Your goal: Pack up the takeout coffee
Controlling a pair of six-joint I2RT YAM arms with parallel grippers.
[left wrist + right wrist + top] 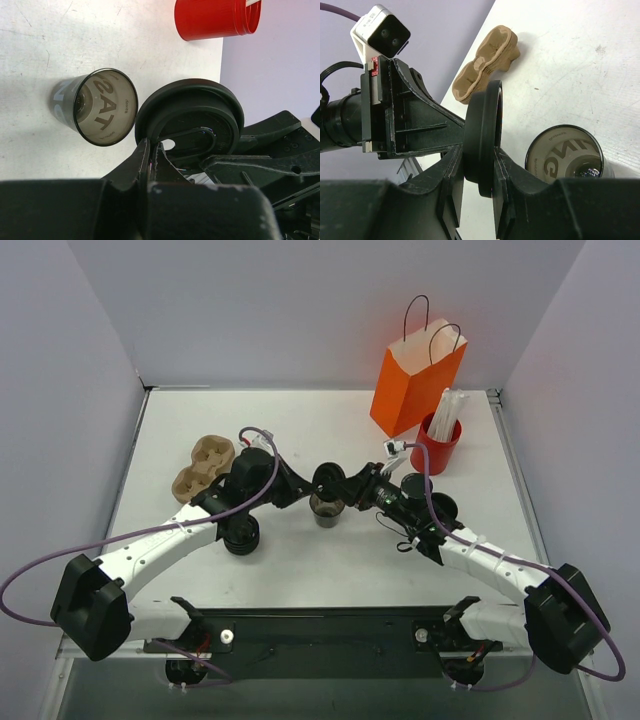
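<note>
White tabletop (300, 570) with plain grey walls on three sides is seen. Small dark grey disposable coffee cup (327, 510) is stood upright at the table's centre, uncovered, with its mouth up. It is well apart from the tall orange paper bag with cord handles (415, 385) at the far right, so the coffee is judged not yet packed.

Round black plastic lid (190, 120) is held on edge just above and beside the cup. Right gripper (479, 167) is clamped across the lid, one finger on each face. Left gripper (151, 150) is closed fully and appears pinched on the lid's rim. The double hold is judged a handover or regrip, so the lid can be turned flat and pressed onto the cup before bagging. The bag is stood open-topped, presumably to receive the capped cup.

Red plastic cup of white straws (436, 448) is placed just beside the bag. Brown moulded pulp cup carrier (203, 466) is laid at far left. Low black ribbed round stack (241, 536) is seen under the left arm.

Writing: large pale letters are printed on the cup wall. "SAT" is read from the left wrist view and "ING" from the right wrist view. One small word beside them is too small to read. No brand is made out, and no print is seen on the bag or lid.
</note>
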